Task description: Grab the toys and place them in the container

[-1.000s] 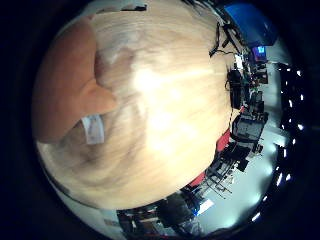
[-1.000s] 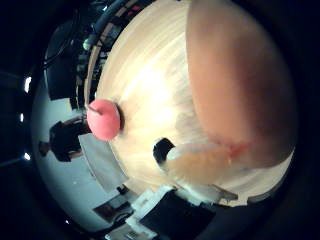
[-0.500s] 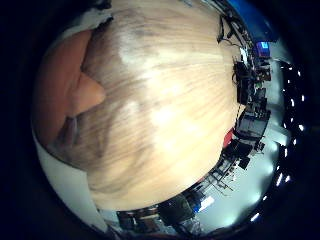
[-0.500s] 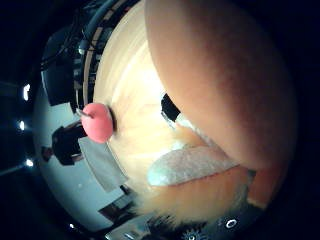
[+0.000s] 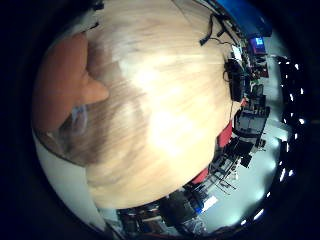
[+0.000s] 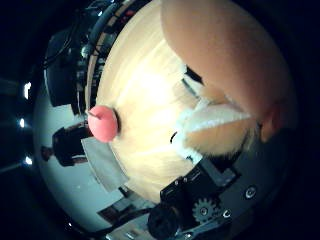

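Note:
A brown part of my hand fills much of the right thumb side palm view. A white and orange furry toy lies on the light wooden table (image 6: 140, 90). The right little finger side palm view shows a brown part of my hand at its edge. A black geared part of my hand (image 6: 200, 208) shows beside the furry toy.
A pink round object (image 6: 103, 122) sits at the table's far edge in the thumb side view. Beyond the table stand dark chairs and equipment (image 5: 245, 120) and a screen (image 5: 260, 45).
Both views have shifted, so the hand has moved. The brown part of my hand fills less of the thumb side view than half a second ago, and more of the hand's geared part shows.

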Tool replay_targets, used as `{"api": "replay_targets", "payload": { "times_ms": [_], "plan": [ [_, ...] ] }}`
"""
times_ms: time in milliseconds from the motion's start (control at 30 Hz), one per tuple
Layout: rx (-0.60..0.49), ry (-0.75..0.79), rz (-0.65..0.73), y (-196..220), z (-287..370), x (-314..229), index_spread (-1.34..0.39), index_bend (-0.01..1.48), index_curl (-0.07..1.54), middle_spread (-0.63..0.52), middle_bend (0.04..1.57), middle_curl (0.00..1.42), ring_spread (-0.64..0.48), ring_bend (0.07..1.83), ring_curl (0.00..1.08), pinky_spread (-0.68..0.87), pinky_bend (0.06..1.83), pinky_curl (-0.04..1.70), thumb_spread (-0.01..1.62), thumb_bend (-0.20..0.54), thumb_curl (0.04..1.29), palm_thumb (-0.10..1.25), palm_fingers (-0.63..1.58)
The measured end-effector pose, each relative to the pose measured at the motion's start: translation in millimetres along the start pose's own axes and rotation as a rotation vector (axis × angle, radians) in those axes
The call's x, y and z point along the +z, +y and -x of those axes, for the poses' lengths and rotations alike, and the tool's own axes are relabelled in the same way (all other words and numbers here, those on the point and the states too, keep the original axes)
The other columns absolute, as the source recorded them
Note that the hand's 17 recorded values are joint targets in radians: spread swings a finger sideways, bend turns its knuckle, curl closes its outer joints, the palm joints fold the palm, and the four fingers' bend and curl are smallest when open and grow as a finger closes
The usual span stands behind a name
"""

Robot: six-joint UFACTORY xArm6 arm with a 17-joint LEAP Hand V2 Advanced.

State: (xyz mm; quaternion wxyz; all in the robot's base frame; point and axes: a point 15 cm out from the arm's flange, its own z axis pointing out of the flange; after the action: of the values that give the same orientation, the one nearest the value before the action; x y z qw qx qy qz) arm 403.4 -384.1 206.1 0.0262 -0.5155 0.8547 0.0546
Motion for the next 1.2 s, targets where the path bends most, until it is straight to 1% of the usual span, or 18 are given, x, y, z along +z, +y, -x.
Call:
{"api": "replay_targets", "payload": {
  "times_ms": [300,400,700,933,1200],
  "plan": [
    [-0.043,0.027,-0.102,9,19,-71,-0.54,0.37,0.39,-0.42,0.81,0.69,-0.33,1.19,0.53,-0.55,1.01,0.51,1.12,0.065,0.36,1.03,1.13],
    [-0.074,0.037,-0.134,18,36,-101,-0.55,0.36,0.41,-0.42,0.81,0.69,-0.33,1.2,0.54,-0.55,1.01,0.51,1.12,0.046,0.36,1.04,1.12],
    [-0.152,0.049,-0.202,49,86,-155,-0.56,0.33,0.48,-0.43,0.81,0.71,-0.33,1.2,0.54,-0.56,1.0,0.51,1.13,-0.005,0.36,1.06,1.12],
    [-0.284,0.017,-0.253,81,162,-192,-0.57,0.31,0.53,-0.43,0.82,0.71,-0.33,1.2,0.53,-0.56,0.99,0.52,1.14,-0.013,0.36,1.06,1.12],
    [-0.477,-0.03,-0.296,128,263,-208,-0.58,0.28,0.59,-0.43,0.82,0.71,-0.32,1.2,0.53,-0.56,0.97,0.52,1.14,-0.013,0.35,1.06,1.13]
  ]
}}
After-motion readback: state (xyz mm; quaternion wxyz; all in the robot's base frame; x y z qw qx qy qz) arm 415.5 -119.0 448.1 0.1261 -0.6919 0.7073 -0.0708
